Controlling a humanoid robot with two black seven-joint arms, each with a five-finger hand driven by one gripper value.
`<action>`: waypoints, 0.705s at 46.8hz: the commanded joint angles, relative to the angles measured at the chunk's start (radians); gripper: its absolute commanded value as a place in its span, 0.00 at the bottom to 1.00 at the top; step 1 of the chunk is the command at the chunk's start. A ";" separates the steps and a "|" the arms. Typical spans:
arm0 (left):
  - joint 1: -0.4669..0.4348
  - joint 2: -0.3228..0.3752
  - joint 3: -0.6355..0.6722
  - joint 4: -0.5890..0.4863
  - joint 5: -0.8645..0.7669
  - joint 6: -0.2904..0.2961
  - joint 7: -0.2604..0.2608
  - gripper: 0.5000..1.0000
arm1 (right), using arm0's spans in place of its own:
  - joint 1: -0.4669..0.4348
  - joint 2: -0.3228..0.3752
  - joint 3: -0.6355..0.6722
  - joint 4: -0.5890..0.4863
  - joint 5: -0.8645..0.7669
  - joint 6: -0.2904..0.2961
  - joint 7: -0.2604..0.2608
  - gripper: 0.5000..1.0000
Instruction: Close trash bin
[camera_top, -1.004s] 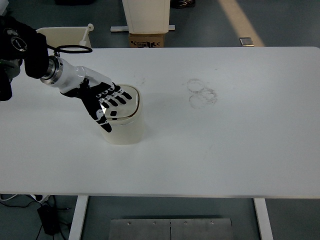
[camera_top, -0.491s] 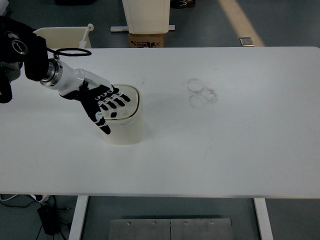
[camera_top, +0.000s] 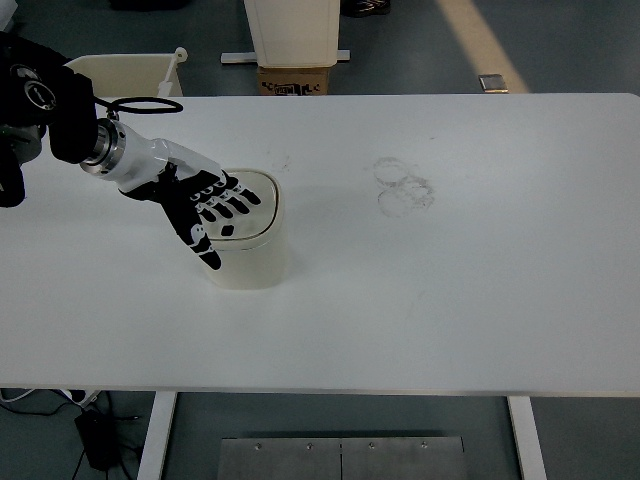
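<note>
A small cream trash bin (camera_top: 250, 252) stands on the white table (camera_top: 450, 300), left of centre. Its lid (camera_top: 258, 205) lies flat on the rim. My left hand (camera_top: 212, 208) is tilted steeply down over the lid with its fingers spread, holding nothing. The hand covers the left half of the lid. The right arm is out of view.
Faint ring marks (camera_top: 402, 186) stain the table right of the bin. Behind the table's far edge stand a cream container (camera_top: 125, 72), a cardboard box (camera_top: 295, 80) and a white pedestal (camera_top: 296, 30). A black cable (camera_top: 140, 101) loops off my left forearm.
My left hand has barely moved. The bin has stayed in place.
</note>
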 joint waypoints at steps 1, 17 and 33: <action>0.000 0.000 0.000 0.000 0.000 0.000 0.000 1.00 | 0.002 0.000 0.000 0.000 0.000 0.000 0.000 0.98; 0.002 -0.011 0.021 0.000 0.000 0.002 0.000 1.00 | 0.002 0.000 0.000 0.000 0.000 0.000 0.000 0.98; -0.005 -0.003 0.020 0.004 -0.001 0.000 0.000 1.00 | 0.000 0.000 0.000 0.001 0.002 0.000 0.000 0.98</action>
